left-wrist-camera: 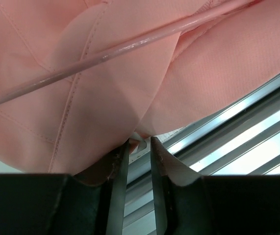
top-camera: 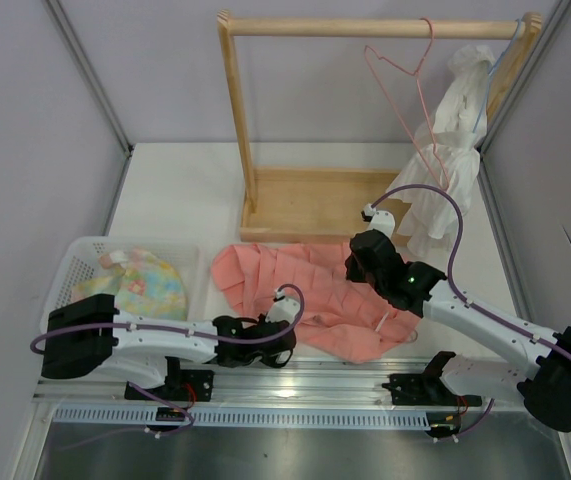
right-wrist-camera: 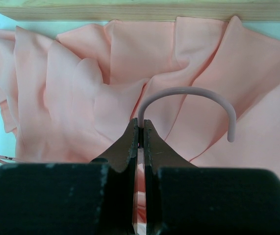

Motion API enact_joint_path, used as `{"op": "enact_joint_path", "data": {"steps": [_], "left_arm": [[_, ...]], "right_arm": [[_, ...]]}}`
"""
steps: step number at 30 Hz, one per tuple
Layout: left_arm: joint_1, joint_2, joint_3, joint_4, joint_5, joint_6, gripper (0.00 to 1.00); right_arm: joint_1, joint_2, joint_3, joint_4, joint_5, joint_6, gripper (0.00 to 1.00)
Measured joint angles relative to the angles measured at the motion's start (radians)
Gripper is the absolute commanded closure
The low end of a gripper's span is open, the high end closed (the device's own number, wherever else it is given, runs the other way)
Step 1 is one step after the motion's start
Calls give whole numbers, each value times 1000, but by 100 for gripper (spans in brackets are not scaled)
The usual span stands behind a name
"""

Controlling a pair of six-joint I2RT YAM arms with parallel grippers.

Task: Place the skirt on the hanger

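White table carries the skirt, crumpled between both arms before the rack. Right gripper pinches the hanger below its hook. Left gripper, jaws slightly parted, meets the near hem, with the hanger's wire slanting just beyond.

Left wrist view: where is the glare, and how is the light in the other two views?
Left wrist view: white glare on the ribbed metal rail, and a narrow highlight along the thin pink wire hanger. Right wrist view: even light, no glare, only gentle shadows in the folds of the salmon-pink pleated fabric skirt. Top external view: sharp, with one bright reflection on the rail.
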Motion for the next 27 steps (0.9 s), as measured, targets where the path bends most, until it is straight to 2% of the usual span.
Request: {"op": "enact_joint_path", "data": {"steps": [4,5,11,19,27], "left_arm": [[13,0,0,-1,3,4,80],[17,0,0,-2,4,5,85],[34,-3,3,-8,31,38,100],[61,-57,17,-8,150,103,100],[171,-215,18,-10,201,100,100]], "right_arm": [[-3,0,0,0,0,0,100],[-3,0,0,0,0,0,100],[-3,0,0,0,0,0,100],[-5,0,0,0,-1,0,100],[-5,-15,0,-1,-6,0,100]]}}
